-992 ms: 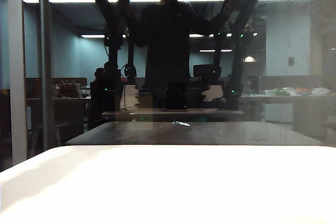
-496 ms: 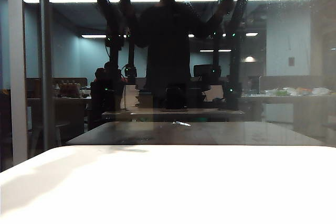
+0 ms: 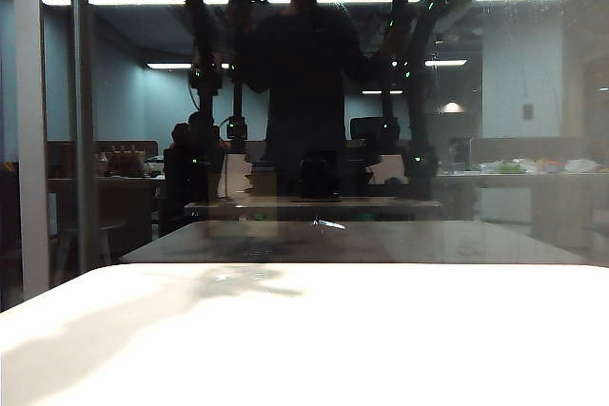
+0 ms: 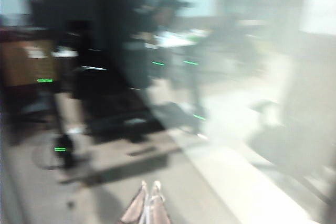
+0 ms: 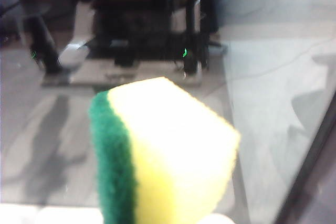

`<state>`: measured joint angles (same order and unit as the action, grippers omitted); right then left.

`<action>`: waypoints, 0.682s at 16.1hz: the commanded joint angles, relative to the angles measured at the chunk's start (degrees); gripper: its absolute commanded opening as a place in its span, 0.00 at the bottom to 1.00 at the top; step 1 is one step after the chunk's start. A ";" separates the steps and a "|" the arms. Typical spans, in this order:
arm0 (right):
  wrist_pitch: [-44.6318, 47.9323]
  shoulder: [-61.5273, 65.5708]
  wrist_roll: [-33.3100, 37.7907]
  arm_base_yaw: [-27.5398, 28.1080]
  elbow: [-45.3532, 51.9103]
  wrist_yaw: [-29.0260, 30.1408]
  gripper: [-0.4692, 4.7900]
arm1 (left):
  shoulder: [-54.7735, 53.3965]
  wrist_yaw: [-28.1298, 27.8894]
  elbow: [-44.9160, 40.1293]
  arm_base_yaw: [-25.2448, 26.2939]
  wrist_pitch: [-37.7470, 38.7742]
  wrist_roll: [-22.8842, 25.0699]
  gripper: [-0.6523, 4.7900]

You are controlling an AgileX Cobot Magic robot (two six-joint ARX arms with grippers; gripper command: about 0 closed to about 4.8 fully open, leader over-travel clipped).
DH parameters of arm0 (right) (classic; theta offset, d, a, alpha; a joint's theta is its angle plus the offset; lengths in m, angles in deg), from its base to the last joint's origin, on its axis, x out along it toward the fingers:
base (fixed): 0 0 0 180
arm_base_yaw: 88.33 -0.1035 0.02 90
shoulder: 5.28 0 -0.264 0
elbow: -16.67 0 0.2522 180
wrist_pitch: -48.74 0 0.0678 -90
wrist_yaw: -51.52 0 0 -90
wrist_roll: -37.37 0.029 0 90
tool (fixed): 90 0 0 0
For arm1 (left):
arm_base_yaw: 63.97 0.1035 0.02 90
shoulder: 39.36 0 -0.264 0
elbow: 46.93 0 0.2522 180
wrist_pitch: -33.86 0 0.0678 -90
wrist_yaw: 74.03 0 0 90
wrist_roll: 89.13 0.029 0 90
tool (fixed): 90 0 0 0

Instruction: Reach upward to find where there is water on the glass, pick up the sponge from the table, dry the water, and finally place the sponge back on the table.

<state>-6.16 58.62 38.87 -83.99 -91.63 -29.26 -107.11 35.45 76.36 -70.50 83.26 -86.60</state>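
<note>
White table (image 3: pixel 304 339) before dark glass (image 3: pixel 533 92)

The worktop (image 3: pixel 314 339) runs up to the glass (image 3: pixel 533 92), which stands upright behind it. The sponge (image 5: pixel 163 156) sits in the closed right claw (image 5: pixel 173 219) — before the glass; left claw (image 4: pixel 148 205) likewise faces it.

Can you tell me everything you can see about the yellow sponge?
The sponge is a chunky foam block, soft-looking yellow with a dark green scrubby layer down one side. It is up off the table, filling the right wrist view close to the camera, with the glass behind it. The right gripper holds it, though its fingers are hidden. The picture is blurry, so finer details do not show.
</note>
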 commanded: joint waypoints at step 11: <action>2.32 -20.85 1.55 -3.82 29.42 5.62 0.07 | 21.88 0.09 -34.16 -7.06 -1.03 1.25 0.11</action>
<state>-5.00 37.83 39.33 -87.34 -63.68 -25.02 -86.21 35.08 43.32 -77.53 84.05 -84.92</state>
